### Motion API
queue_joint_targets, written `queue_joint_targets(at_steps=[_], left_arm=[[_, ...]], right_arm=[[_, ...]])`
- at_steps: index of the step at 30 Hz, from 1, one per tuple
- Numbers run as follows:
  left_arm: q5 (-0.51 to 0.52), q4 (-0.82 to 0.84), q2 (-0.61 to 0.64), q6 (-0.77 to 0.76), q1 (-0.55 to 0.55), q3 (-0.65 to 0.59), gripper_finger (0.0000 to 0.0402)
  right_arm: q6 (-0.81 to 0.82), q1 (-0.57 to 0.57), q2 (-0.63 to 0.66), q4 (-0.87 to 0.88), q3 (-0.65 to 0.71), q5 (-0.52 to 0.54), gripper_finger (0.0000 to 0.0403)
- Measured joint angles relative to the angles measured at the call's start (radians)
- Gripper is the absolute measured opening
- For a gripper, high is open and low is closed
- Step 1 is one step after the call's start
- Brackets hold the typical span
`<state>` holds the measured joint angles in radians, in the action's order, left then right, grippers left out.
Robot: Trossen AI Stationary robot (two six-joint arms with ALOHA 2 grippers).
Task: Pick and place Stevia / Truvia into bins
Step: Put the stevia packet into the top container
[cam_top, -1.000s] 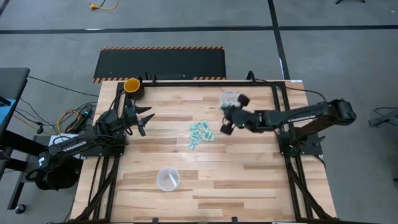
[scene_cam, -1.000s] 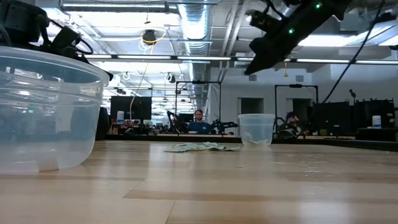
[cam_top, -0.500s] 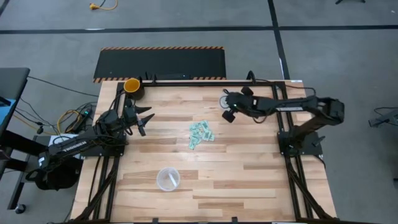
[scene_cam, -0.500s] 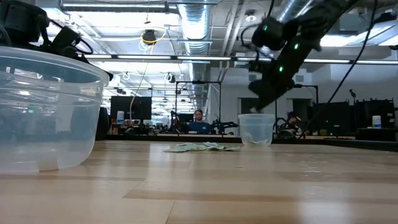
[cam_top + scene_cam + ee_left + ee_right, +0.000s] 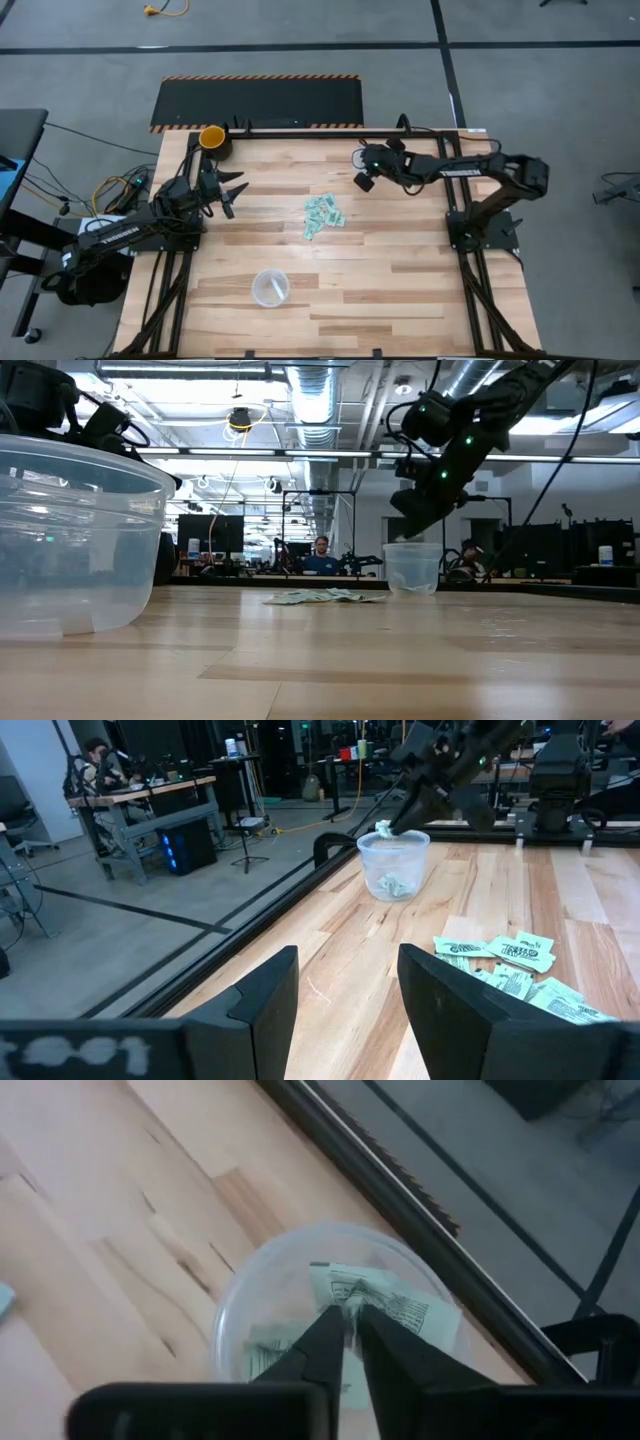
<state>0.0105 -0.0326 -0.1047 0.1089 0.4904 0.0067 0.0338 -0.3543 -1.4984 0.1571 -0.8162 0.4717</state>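
Observation:
A pile of pale mint-green Stevia packets (image 5: pixel 323 214) lies flat at the table's middle, also seen in the left wrist view (image 5: pixel 508 964). One clear cup (image 5: pixel 270 287) stands near the table's near edge, and it looms large in the low view (image 5: pixel 70 540). The other clear cup (image 5: pixel 393 866) stands by the far edge with a packet (image 5: pixel 393 886) lying on its bottom. My right gripper (image 5: pixel 352 1327) hangs over this far cup, shut on another packet. My left gripper (image 5: pixel 238 192) waits open at the table's left, touching nothing. My right gripper pinches one Stevia packet (image 5: pixel 385 1307) between its two fingers (image 5: pixel 322 1342). The fingers come from above, slanting down into the cup's mouth. The packet is lifted clear and hangs at the level of the cup's rim (image 5: pixel 383 828), above the packet on the bottom.
A yellow-orange cup (image 5: pixel 212 137) stands at the far left corner. A dark metal rail (image 5: pixel 320 128) runs along the far edge just behind the far cup. Bare wood lies between the pile and the near cup. People sit in the room beyond the table.
My right gripper, shut on its packet, has travelled from beside the pile toward the far edge and come down, from high above the table to the far cup's mouth. The pile and both cups have stayed put.

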Motion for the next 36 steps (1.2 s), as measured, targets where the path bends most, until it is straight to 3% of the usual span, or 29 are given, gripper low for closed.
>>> queue_joint_targets(at_steps=[7, 12, 25, 36], left_arm=[[0.000, 0.000, 0.000, 0.000, 0.000, 0.000, 0.0163], [0.000, 0.000, 0.000, 0.000, 0.000, 0.000, 0.0163], [0.000, 0.000, 0.000, 0.000, 0.000, 0.000, 0.0163], [0.000, 0.000, 0.000, 0.000, 0.000, 0.000, 0.0163]], right_arm=[[-0.005, 0.037, 0.054, 0.051, 0.000, -0.002, 0.0104], [0.021, 0.075, 0.100, 0.101, 0.000, -0.014, 0.0126], [0.058, 0.193, 0.319, 0.470, 0.000, -0.461, 0.0116], [0.169, 0.237, 0.371, 0.559, 0.000, -0.475, 0.0116]])
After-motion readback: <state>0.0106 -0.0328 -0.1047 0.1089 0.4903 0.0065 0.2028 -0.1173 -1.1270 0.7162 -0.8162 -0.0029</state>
